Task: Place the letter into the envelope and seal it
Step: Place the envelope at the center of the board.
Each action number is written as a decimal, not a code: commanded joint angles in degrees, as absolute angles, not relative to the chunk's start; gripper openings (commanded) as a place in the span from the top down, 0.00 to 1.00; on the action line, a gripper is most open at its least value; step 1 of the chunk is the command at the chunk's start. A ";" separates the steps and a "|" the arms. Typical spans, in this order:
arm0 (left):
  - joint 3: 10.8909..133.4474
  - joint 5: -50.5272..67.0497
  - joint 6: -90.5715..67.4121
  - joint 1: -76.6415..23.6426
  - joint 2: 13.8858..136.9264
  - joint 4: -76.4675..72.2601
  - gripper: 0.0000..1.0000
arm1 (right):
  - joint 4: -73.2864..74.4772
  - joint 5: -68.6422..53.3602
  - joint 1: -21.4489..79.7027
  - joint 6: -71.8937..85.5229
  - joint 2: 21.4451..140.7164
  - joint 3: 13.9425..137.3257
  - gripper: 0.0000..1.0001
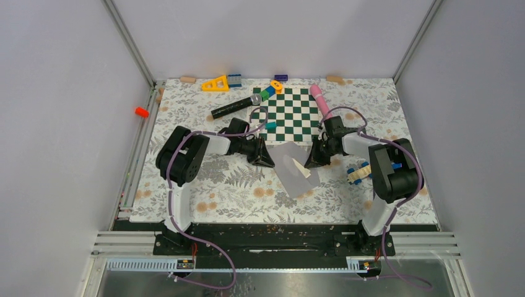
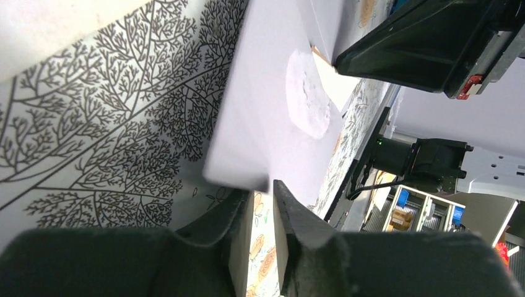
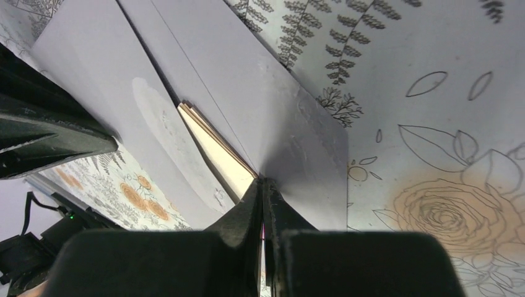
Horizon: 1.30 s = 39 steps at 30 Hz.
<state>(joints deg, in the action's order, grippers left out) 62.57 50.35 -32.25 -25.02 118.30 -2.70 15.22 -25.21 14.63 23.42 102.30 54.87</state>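
Note:
The light grey envelope (image 1: 303, 182) lies flat and skewed on the flowered cloth between my two grippers, its flap open. The cream letter (image 1: 298, 166) pokes out of its mouth. In the left wrist view the envelope (image 2: 266, 124) has a round patch on its flap, and its near edge ends just beyond my left gripper (image 2: 262, 189), which is slightly open with only cloth in the gap. My right gripper (image 3: 262, 180) is shut, pinching the letter at its edge. From above, the left gripper (image 1: 267, 159) and right gripper (image 1: 312, 161) flank the envelope.
A green checkered board (image 1: 290, 114) lies just behind the envelope. On or near it are a black microphone (image 1: 235, 106), a pink stick (image 1: 319, 99) and coloured blocks (image 1: 272, 90). Blue and cream blocks (image 1: 359, 173) sit by the right arm. An orange cylinder (image 1: 142, 112) rests off the cloth's left edge.

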 commanded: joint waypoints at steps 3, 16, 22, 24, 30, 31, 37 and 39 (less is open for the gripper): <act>60.58 45.37 -32.45 -24.96 116.80 -2.92 0.74 | 13.71 -19.54 14.79 24.08 99.19 53.89 1.00; 60.23 45.79 -34.60 -26.25 117.43 -5.48 0.75 | 11.94 -19.93 14.85 26.41 100.30 53.85 1.00; 59.18 45.83 -34.63 -23.63 109.35 -9.41 0.77 | 11.93 -19.79 14.65 26.18 100.37 53.74 1.00; 60.09 43.97 -31.75 -22.55 106.16 -8.15 0.75 | 11.93 -20.12 14.62 26.15 100.75 53.85 1.00; 63.61 39.63 -26.55 -21.77 107.86 -2.27 0.71 | 12.03 -20.70 14.59 25.85 102.11 54.10 1.00; 64.17 38.55 -25.47 -21.72 108.17 -1.77 0.70 | 11.98 -20.69 14.59 25.79 101.98 54.06 1.00; 71.82 33.63 -20.70 -21.53 111.82 3.48 0.69 | 12.01 -20.88 14.59 25.66 101.51 53.97 1.00; 74.27 32.90 -20.07 -21.58 113.37 4.39 0.69 | 11.99 -21.00 14.60 25.59 101.64 54.00 1.00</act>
<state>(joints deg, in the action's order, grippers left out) 68.47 37.19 -23.97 -21.71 111.07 1.83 12.51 -21.89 14.63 25.93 101.30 54.15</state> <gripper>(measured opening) 0.309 0.017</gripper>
